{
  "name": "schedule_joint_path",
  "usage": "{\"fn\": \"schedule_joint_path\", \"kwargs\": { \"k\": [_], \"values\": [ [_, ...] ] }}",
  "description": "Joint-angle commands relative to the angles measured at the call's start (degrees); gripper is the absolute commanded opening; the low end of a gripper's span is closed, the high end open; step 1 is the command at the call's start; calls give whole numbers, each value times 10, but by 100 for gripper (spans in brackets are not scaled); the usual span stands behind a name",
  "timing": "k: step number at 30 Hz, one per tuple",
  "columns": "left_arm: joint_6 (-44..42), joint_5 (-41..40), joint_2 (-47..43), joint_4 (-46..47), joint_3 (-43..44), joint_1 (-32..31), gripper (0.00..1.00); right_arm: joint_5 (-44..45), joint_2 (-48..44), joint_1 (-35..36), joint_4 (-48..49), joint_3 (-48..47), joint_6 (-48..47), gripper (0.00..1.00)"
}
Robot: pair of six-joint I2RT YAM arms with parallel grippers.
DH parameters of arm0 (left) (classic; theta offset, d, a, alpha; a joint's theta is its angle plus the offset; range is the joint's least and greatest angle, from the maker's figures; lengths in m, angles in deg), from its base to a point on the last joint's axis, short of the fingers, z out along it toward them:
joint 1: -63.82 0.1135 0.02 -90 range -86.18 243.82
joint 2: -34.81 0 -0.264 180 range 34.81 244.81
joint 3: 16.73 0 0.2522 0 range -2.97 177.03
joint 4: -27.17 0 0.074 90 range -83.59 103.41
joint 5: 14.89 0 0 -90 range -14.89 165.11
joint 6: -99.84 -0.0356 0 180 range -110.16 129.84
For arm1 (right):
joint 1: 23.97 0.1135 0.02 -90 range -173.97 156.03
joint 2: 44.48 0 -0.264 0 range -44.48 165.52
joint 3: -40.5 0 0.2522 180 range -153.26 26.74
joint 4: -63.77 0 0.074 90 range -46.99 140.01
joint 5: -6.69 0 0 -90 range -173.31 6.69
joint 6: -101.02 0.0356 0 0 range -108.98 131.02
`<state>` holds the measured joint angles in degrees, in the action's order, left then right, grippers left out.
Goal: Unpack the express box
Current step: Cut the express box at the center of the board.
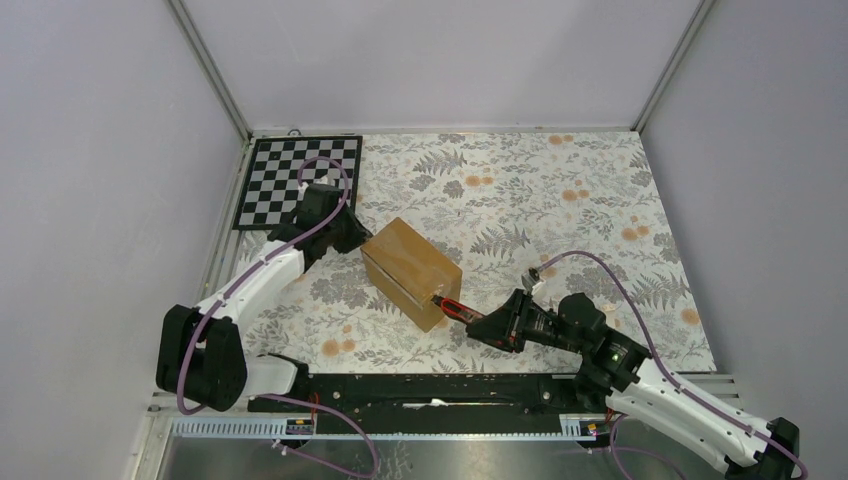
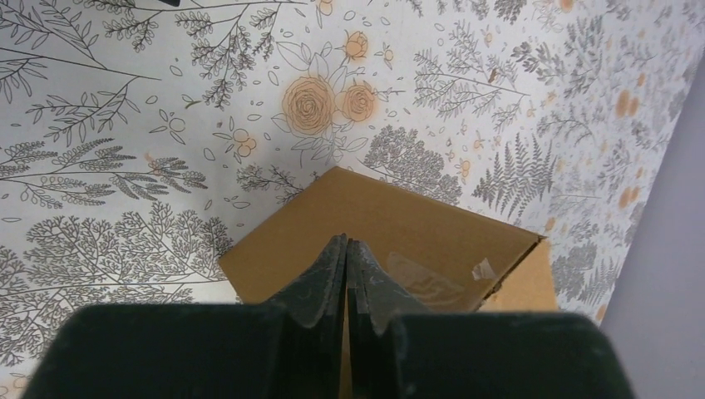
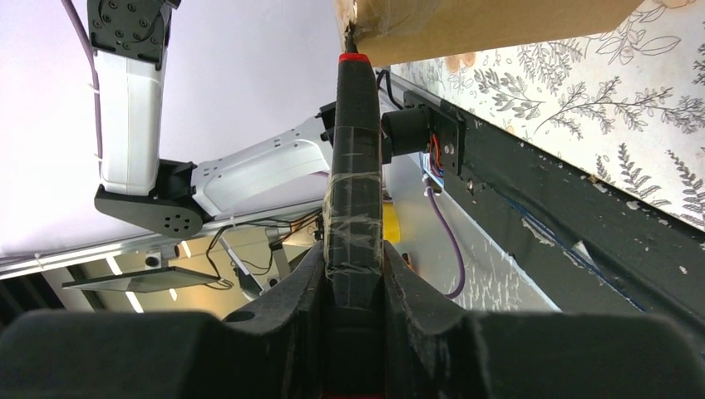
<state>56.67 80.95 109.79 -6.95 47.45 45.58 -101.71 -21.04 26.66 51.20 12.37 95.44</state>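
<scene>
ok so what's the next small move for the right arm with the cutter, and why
Probably ease the cutter forward so its tip bites into the taped seam at the near corner of the express box. The right gripper is shut on the cutter with the tip at that edge, and the shut left gripper sits at the box's far side, apparently bracing it.

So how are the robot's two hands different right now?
The left hand is shut with nothing in it; the right hand grips a cutter. The left hand is by the far left side of the box; the right hand is at its near corner, with the cutter tip at the cardboard. Both are black and two-fingered.
</scene>
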Motion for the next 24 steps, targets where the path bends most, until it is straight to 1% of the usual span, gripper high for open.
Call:
{"fn": "schedule_joint_path", "kwargs": {
  "k": [1,10,13,20,22,24],
  "values": [
    [25,27,-21,6,-15,-22,5,88,-4,-3,-5,12,-17,0],
    [35,29,-22,9,-27,-30,4,145,-7,-3,-78,-8,-105,0],
    [37,33,-20,9,-29,-32,4,160,-12,-3,-90,-8,-129,0],
    [43,45,-18,13,-37,-37,3,177,4,-3,-86,-14,-173,0],
    [44,47,-19,14,-40,-38,3,164,16,-3,-73,-18,-167,0],
    [43,47,-21,14,-43,-40,3,138,27,-2,-47,-16,-138,0]
  ]
}}
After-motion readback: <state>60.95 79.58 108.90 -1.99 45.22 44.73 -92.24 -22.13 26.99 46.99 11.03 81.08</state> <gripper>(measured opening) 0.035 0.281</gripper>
